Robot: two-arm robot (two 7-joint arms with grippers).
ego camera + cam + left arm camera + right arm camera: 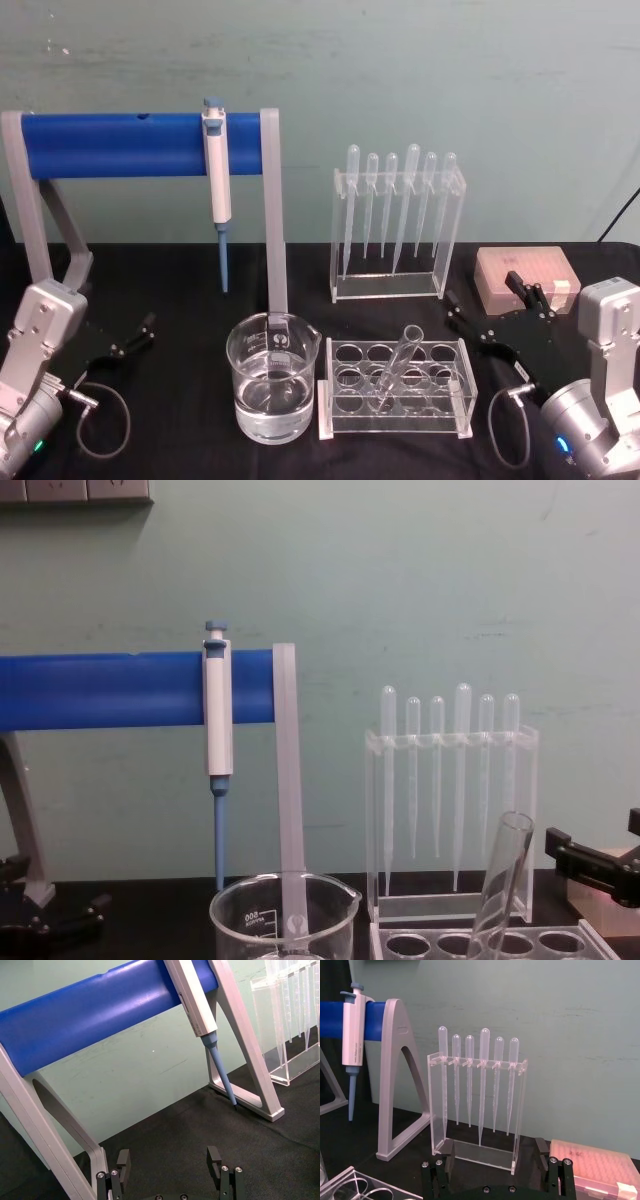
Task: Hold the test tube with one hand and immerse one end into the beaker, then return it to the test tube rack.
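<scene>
- Right gripper (pixel 500 312): fingers spread apart, holding nothing, near the bench's right edge.
- Left gripper (pixel 130 338): fingers also apart, near the left edge.
- Test tube (pixel 396 368) leans in the rack (pixel 395 420), beside the beaker (pixel 272 380), at the front.

Bare table (pixel 180 400) lies left of the beaker (pixel 272 377); the tube rack (pixel 395 388) crowds its right

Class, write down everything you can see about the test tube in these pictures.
The test tube is clear, colourless glass with an open top. It stands tilted in a hole of the low clear rack, its top leaning to the right. It looks empty. Only the rack touches it. The beaker stands left of the rack, and the open right gripper is to the right, apart from it.
</scene>
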